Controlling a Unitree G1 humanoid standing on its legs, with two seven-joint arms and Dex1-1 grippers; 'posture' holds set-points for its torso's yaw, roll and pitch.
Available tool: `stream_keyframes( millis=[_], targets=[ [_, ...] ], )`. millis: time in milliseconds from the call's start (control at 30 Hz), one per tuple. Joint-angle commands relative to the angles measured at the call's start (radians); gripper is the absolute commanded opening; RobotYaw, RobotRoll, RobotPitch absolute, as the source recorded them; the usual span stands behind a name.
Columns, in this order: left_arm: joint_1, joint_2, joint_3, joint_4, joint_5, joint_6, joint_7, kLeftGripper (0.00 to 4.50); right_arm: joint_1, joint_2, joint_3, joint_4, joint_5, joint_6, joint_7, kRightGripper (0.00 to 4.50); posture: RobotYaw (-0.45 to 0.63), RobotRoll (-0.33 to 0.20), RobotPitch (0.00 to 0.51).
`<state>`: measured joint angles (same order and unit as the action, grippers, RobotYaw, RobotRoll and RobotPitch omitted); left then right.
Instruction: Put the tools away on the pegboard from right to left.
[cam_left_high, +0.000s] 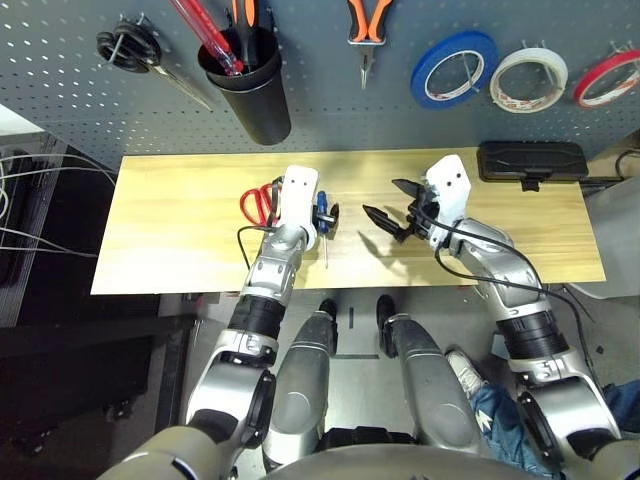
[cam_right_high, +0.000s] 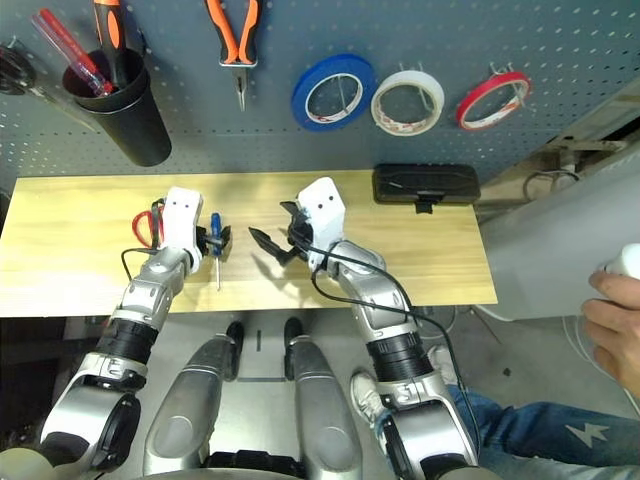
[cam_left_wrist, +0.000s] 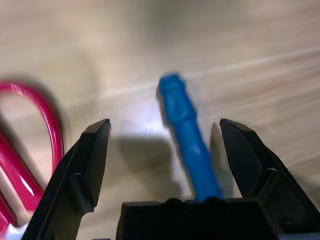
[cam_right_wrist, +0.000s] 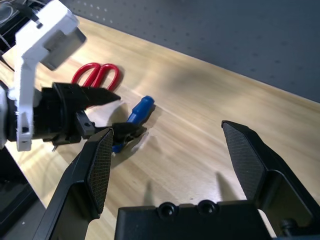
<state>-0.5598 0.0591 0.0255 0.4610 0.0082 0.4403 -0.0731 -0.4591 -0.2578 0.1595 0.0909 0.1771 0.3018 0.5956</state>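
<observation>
With tape and pliers hung, we straddle the blue-handled screwdriver with our left gripper, jaws wide; next we close, right gripper idling wide.

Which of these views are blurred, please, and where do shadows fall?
Left wrist view: soft all over, the blue screwdriver and red scissors smeared, a dark shadow beside the screwdriver. Right wrist view: sharper, the left gripper crisp, shadows on the table. Head views: clear, a shadow under the right gripper.
</observation>
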Motion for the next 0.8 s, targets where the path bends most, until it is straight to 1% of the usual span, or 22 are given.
stream_keyframes(
  millis=[33,67,233,333,400,600,667,800],
  targets=[
    [0.017,-0.021,0.005,0.021,-0.014,0.028,0.013,3.96,0.023,0.003,0.018,-0.012,-0.011,0.014,0.006,4.5,0.07,0.0,0.478],
    [0.017,-0.024,0.005,0.021,-0.016,0.029,0.014,3.75,0.023,0.002,0.018,-0.011,-0.011,0.013,0.006,4.5,0.07,0.0,0.474],
    [0.013,-0.035,0.002,0.023,-0.028,0.023,0.009,2.12,0.013,-0.005,0.009,-0.001,-0.012,0.007,0.003,4.5,0.06,0.0,0.461],
    [0.006,-0.043,0.004,0.028,-0.039,0.009,-0.005,1.1,0.002,-0.006,0.002,0.014,-0.014,-0.003,-0.001,4.5,0.06,0.0,0.441],
    [0.003,-0.044,0.002,0.027,-0.042,-0.01,-0.013,0.56,-0.004,-0.005,-0.003,0.025,-0.015,-0.01,-0.005,4.5,0.06,0.0,0.427],
    [0.025,-0.036,-0.005,-0.042,-0.053,-0.073,-0.042,0.56,-0.026,0.0,-0.02,0.064,-0.02,-0.045,-0.019,4.5,0.07,0.0,0.378],
    [0.044,-0.033,0.003,-0.09,-0.062,-0.082,-0.045,0.56,-0.033,0.005,-0.031,0.071,-0.02,-0.053,-0.026,4.5,0.07,0.0,0.369],
    [0.111,-0.023,0.018,-0.253,-0.092,-0.079,-0.059,0.56,-0.05,0.01,-0.055,0.081,-0.014,-0.07,-0.039,4.5,0.07,0.0,0.341]
  ],
)
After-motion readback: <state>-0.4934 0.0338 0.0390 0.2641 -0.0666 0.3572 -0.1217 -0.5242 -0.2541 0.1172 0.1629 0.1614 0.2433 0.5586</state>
